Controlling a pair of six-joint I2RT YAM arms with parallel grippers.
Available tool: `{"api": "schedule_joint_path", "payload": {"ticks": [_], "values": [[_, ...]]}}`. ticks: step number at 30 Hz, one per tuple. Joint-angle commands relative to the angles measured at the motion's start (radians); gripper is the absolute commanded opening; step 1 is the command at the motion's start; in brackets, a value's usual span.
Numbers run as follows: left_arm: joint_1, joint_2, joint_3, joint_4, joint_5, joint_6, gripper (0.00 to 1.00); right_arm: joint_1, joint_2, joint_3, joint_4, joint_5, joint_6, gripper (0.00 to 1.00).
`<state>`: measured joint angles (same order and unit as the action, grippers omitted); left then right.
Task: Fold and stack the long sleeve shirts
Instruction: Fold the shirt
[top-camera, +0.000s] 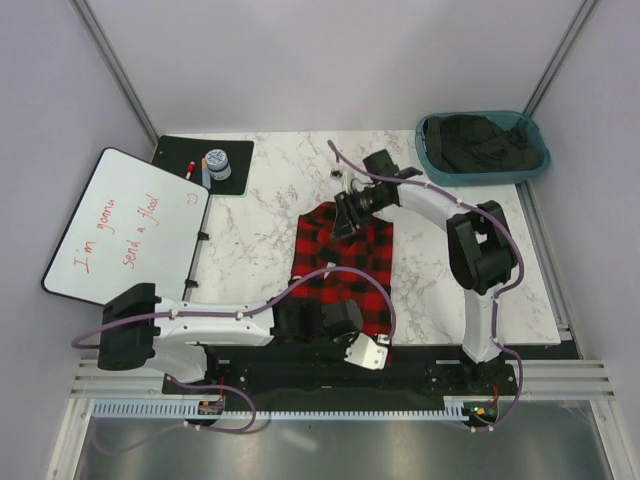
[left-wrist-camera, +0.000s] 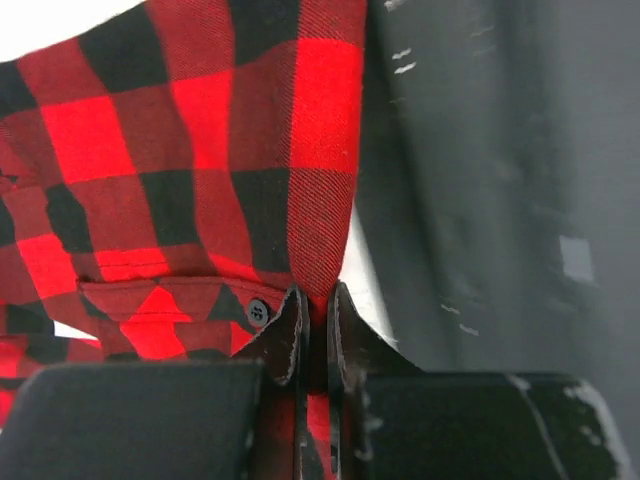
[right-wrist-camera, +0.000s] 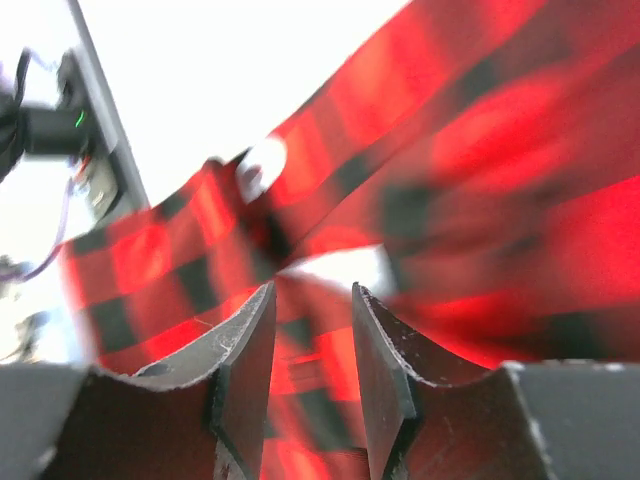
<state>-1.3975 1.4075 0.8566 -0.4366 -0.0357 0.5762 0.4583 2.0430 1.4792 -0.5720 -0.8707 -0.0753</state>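
Observation:
One of the long sleeve shirts, a red-and-black check flannel (top-camera: 345, 265), lies folded on the marble table between the two arms. At its near edge, my left gripper (top-camera: 338, 318) is shut on a fold of the cloth. The left wrist view shows the check fabric (left-wrist-camera: 200, 150) pinched between the closed fingers of my left gripper (left-wrist-camera: 316, 300), with a dark button beside them. My right gripper (top-camera: 345, 215) sits at the shirt's far edge. In the right wrist view the right gripper (right-wrist-camera: 312, 295) has its jaws apart, with blurred check cloth (right-wrist-camera: 450, 150) just beyond them.
A teal bin (top-camera: 483, 145) holding dark clothing stands at the back right. A whiteboard (top-camera: 125, 225) with red writing lies at the left. Behind it a black mat (top-camera: 205, 160) carries a marker and a small jar. The arms' black base rail runs along the near edge.

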Motion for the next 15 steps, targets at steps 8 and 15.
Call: {"api": "schedule_joint_path", "payload": {"ticks": [8, 15], "values": [[0.081, 0.034, 0.403, -0.447, 0.341, -0.148, 0.02, -0.102, 0.192, 0.378, -0.154, 0.191, -0.224, 0.43], [0.308, 0.154, 0.565, -0.485, 0.366, 0.057, 0.02, -0.086, 0.247, 0.297, -0.146, 0.182, -0.276, 0.37]]}}
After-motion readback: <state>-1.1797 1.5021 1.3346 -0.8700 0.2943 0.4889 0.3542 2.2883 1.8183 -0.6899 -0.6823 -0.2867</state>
